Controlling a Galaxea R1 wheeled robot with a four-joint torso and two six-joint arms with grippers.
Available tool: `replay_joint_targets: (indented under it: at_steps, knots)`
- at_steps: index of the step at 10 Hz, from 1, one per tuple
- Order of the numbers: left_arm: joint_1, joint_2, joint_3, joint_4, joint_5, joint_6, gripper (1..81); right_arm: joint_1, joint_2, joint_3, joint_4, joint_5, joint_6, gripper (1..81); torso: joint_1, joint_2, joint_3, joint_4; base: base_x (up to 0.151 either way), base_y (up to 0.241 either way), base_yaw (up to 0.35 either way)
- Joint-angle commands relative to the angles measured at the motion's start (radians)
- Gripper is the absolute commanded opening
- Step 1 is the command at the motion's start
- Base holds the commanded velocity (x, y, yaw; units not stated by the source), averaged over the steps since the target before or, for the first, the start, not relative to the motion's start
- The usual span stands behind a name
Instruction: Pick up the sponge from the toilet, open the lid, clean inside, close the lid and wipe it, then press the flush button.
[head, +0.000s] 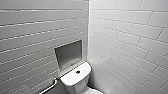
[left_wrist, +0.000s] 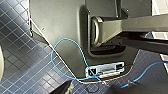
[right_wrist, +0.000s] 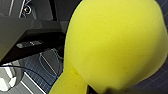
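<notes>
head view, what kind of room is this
Most likely a bathroom: a white toilet with a dark flush button on its tank, white tiled walls with a recessed niche, and a grab bar beside it.

White across the wall tiles (head: 125, 37), in long brick-like rows with thin grey seams. Dull grey inside the niche (head: 68, 54). Plain white on the toilet (head: 75, 78), with one dark spot for the flush button (head: 78, 72). Silvery shine on the rail (head: 51, 86). Dark blue on the floor (left_wrist: 20, 62), in a grid of small squares with pale seams. Light blue on the cable (left_wrist: 66, 39). Bright, even yellow all over the sponge (right_wrist: 115, 45).
</notes>
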Motion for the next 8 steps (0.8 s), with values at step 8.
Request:
replay_joint_targets:
  at_steps: [8]
  knots:
    - [-0.164,-0.359,0.579,-0.011,0.078,0.002,81.1,0.085,-0.342,0.502,0.011,-0.015,0.006,1.0,0.000,0.000,0.000,0.000,0.000,0.000,0.000]
